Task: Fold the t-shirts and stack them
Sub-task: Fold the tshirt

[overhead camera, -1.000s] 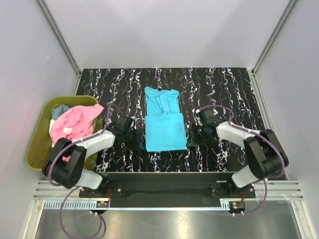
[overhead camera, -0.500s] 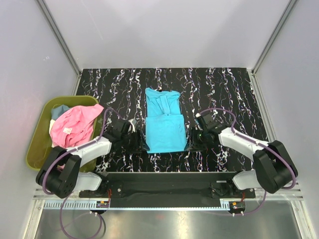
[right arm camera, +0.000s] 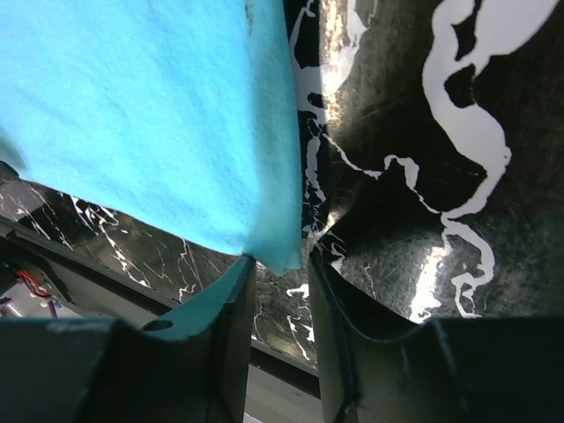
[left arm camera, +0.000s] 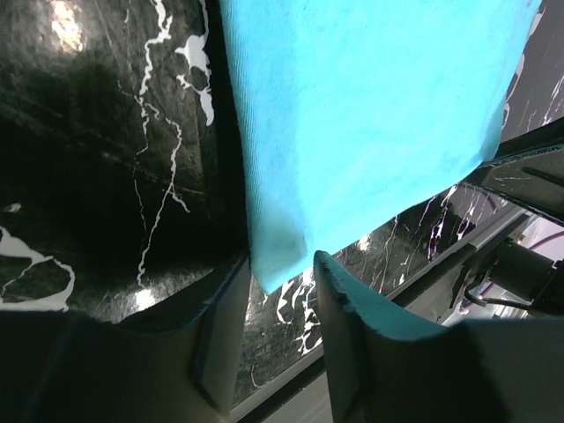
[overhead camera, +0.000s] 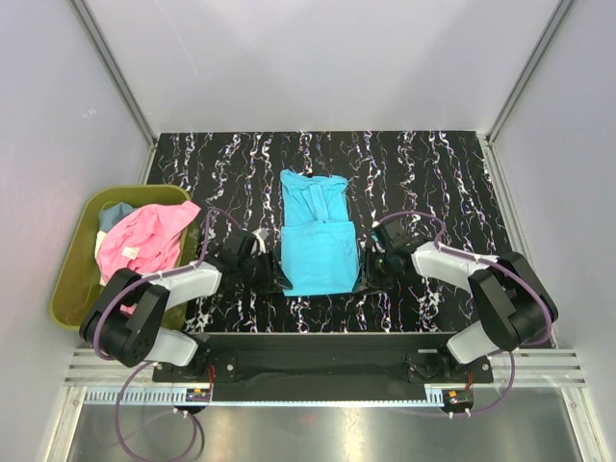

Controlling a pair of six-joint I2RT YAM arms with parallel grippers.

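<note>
The black, white-veined marble-pattern table [overhead camera: 433, 173] shows open surface left, right and far of the folded turquoise cloth t-shirt [overhead camera: 316, 245] at centre, whose two near corners lie between the narrowly parted fingers of the left gripper [left arm camera: 280, 269] and the right gripper [right arm camera: 280, 260].

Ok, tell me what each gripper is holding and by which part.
Nothing is clamped yet. The left gripper and the right gripper each stand open around a near corner of the turquoise t-shirt.
</note>
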